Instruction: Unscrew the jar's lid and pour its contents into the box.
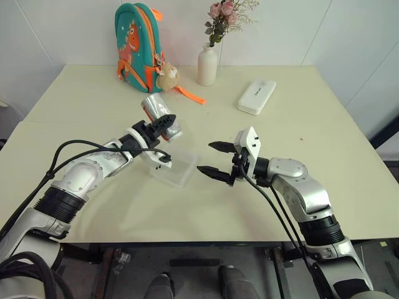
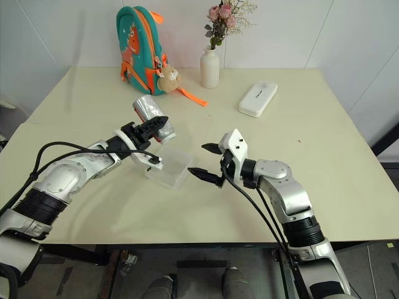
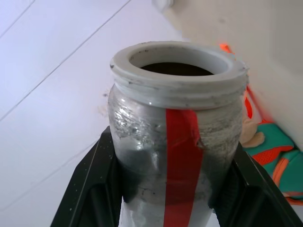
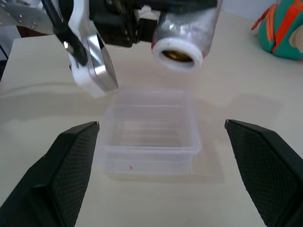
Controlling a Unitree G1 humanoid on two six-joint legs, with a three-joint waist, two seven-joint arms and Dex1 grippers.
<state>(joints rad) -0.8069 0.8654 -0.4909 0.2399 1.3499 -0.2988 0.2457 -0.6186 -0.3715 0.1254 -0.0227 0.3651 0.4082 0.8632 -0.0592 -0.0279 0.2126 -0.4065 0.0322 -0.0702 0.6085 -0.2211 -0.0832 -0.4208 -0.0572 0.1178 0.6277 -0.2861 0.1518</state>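
Left gripper clamped on jar, lid off, mouth tipping above box; right gripper at 3 o'clock, spread, empty. Pouring unfinished.

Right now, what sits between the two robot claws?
The clear box lies between the left end effector, holding the jar, and the open right end effector, seen from the head.

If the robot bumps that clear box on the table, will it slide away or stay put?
It would probably slide. The box looks like thin clear plastic and seems empty, so it is likely very light. It sits flat on the smooth table with nothing holding it. It is low and wide, so tipping seems unlikely.
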